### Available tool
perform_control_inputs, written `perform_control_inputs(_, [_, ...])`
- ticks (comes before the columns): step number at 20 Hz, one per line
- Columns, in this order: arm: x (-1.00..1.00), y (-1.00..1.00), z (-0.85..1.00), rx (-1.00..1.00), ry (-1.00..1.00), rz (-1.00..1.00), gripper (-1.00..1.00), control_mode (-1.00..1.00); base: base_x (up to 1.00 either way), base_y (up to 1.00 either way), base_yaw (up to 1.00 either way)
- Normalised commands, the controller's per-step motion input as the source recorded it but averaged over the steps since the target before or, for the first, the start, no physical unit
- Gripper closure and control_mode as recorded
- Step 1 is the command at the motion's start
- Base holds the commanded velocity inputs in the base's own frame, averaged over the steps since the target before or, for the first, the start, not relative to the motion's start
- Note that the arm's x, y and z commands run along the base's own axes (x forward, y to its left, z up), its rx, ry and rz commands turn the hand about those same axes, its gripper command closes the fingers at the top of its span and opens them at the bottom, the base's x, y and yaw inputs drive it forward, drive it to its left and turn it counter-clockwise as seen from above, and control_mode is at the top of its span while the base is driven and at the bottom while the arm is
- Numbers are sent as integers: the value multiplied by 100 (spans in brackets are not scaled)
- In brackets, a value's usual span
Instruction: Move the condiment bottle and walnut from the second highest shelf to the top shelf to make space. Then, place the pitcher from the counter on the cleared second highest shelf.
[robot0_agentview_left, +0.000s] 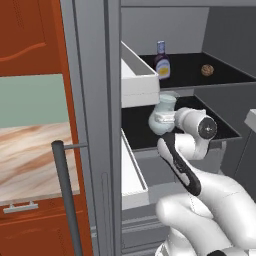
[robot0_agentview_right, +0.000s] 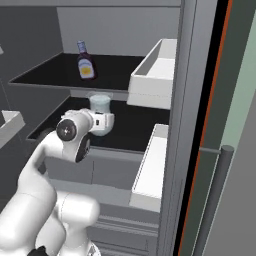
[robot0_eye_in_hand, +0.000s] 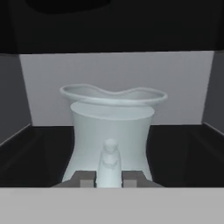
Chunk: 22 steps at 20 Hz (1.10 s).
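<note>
The clear pale pitcher (robot0_agentview_left: 164, 107) (robot0_agentview_right: 100, 105) (robot0_eye_in_hand: 111, 127) stands upright over the front of the second highest shelf (robot0_agentview_left: 136, 126) (robot0_agentview_right: 137, 127). My gripper (robot0_agentview_left: 163, 120) (robot0_agentview_right: 103, 123) (robot0_eye_in_hand: 109, 180) is shut on the pitcher's handle from the front. One level up, the dark red-brown condiment bottle (robot0_agentview_left: 162, 61) (robot0_agentview_right: 85, 62) stands on the top shelf (robot0_agentview_left: 185, 76) (robot0_agentview_right: 50, 75). The small tan walnut (robot0_agentview_left: 207, 70) lies to its right in the left base view. Whether the pitcher's base touches the board is hidden by my hand.
White door bins (robot0_agentview_left: 136, 76) (robot0_agentview_right: 155, 75) hang on the open grey door beside the shelves, a lower bin (robot0_agentview_left: 131, 175) (robot0_agentview_right: 150, 170) beneath. A dark bar handle (robot0_agentview_left: 65, 190) (robot0_agentview_right: 216, 200) stands close. The marbled counter (robot0_agentview_left: 30, 160) and wooden cabinets (robot0_agentview_left: 30, 35) lie left.
</note>
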Motion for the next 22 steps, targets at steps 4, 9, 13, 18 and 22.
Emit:
perform_control_inputs(4, [56, 0, -30, 0, -8, 0, 100, -100, 0, 0, 0])
perform_control_inputs(9, [59, 0, -30, 0, -8, 0, 100, -100, 0, 0, 0])
perform_control_inputs(13, [55, 0, -32, 0, -9, 0, 100, -100, 0, 0, 0])
perform_control_inputs(18, [35, 0, -32, -2, -9, 0, -100, -100, 0, 0, 0])
perform_control_inputs(22, [3, 0, -22, -8, -6, 0, -100, -100, 0, 0, 0])
